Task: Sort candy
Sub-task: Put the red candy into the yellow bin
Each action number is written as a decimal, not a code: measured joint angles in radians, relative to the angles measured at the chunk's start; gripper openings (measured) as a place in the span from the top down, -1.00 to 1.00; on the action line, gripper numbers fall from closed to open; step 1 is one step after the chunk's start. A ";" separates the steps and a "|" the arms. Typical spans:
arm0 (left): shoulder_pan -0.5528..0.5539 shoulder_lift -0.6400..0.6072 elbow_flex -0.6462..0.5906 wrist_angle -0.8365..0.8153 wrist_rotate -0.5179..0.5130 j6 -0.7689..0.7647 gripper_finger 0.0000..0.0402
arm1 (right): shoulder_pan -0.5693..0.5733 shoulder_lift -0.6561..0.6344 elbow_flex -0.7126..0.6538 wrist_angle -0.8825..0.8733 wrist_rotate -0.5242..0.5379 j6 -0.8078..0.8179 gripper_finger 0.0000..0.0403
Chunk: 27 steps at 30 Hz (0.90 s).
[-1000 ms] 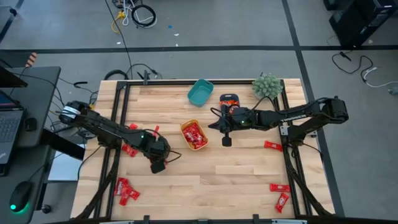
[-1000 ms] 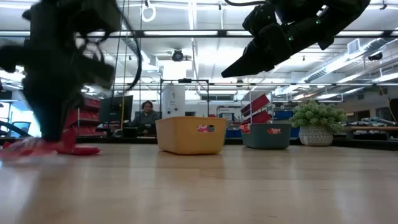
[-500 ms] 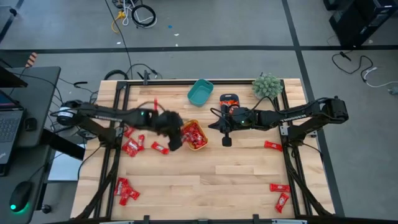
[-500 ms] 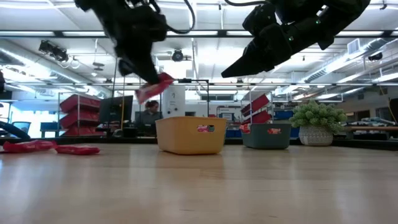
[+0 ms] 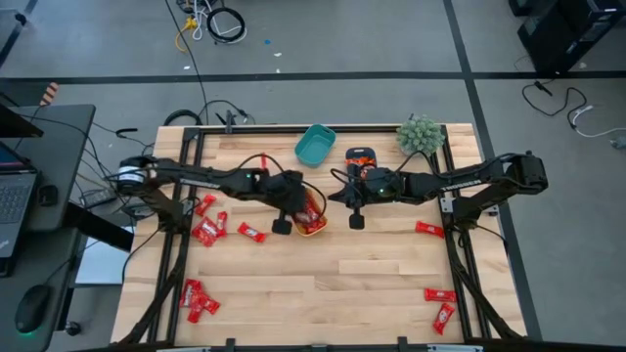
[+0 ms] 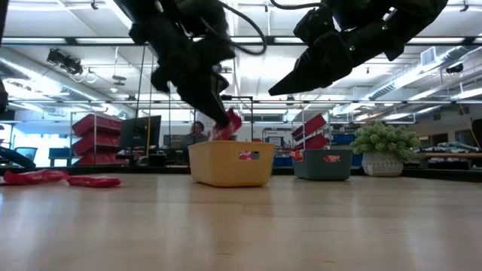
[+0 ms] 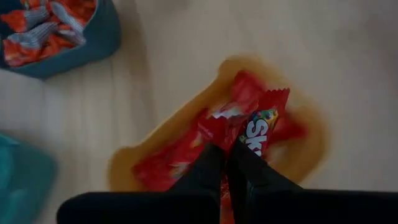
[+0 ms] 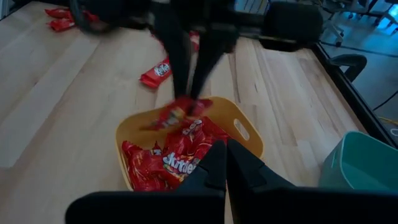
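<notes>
While the left gripper (image 6: pixel 224 124) holds one red candy (image 7: pixel 264 121) pinched in its jaws just above the yellow bin (image 5: pixel 290 203), it should open them only over the middle, and the right gripper (image 5: pixel 355 222) waits beside with shut jaws.

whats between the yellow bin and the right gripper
Bare wood: the high view shows nothing between the yellow bin and the right gripper on the table.

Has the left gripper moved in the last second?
Yes. The left gripper, shut on a candy, swung from the table's left side to above the yellow bin.
</notes>
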 joint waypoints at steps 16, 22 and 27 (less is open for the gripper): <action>-0.041 0.159 0.167 -0.259 -0.015 0.264 0.94 | 0.000 0.000 0.000 -0.020 0.003 0.003 1.00; -0.062 0.159 0.216 -0.286 -0.035 0.201 0.72 | 0.000 0.000 0.000 -0.023 0.003 0.003 1.00; -0.070 0.160 0.222 -0.278 -0.089 0.156 0.41 | 0.000 0.000 0.000 -0.035 0.003 0.004 1.00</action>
